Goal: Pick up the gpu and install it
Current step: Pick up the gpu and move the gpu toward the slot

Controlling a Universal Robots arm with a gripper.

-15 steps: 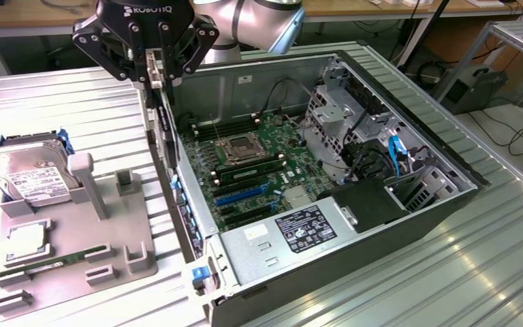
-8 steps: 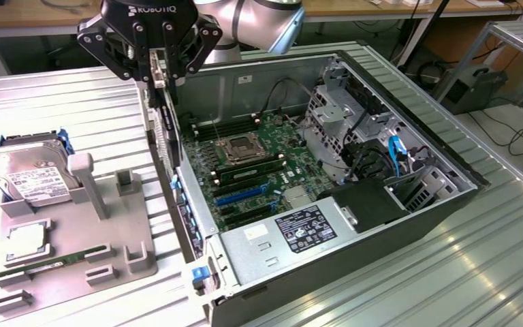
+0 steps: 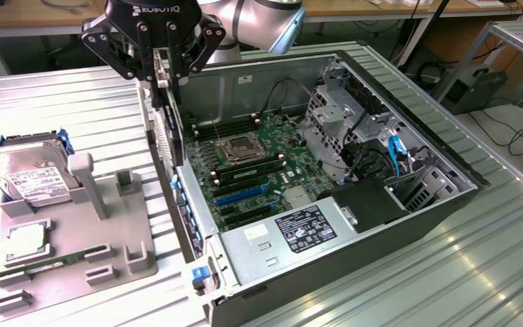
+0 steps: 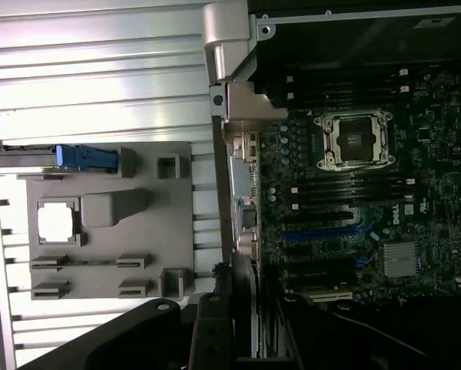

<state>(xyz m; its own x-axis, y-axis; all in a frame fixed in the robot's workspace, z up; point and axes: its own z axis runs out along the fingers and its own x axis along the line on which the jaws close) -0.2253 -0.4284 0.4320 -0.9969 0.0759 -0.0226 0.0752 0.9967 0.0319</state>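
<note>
My gripper (image 3: 161, 67) hangs above the open computer case's (image 3: 443, 204) wall on the exterior view's left and is shut on the gpu (image 3: 166, 112). The card hangs edge-on below the fingers, a thin dark slab reaching down along that wall. In the wrist view it is down between the fingers (image 4: 227, 327), by the case edge. Beside it sits the motherboard (image 4: 369, 200) with its blue expansion slots (image 4: 323, 231) bare. The fan side of the card is hidden.
A grey fixture plate (image 3: 107, 231) at the exterior view's left holds a hard drive (image 3: 25, 174), a CPU (image 3: 27, 235) and a RAM stick (image 3: 43, 264). Inside the case are the empty CPU socket (image 3: 242, 146), the power supply (image 3: 302, 228) and a drive cage (image 3: 339, 116).
</note>
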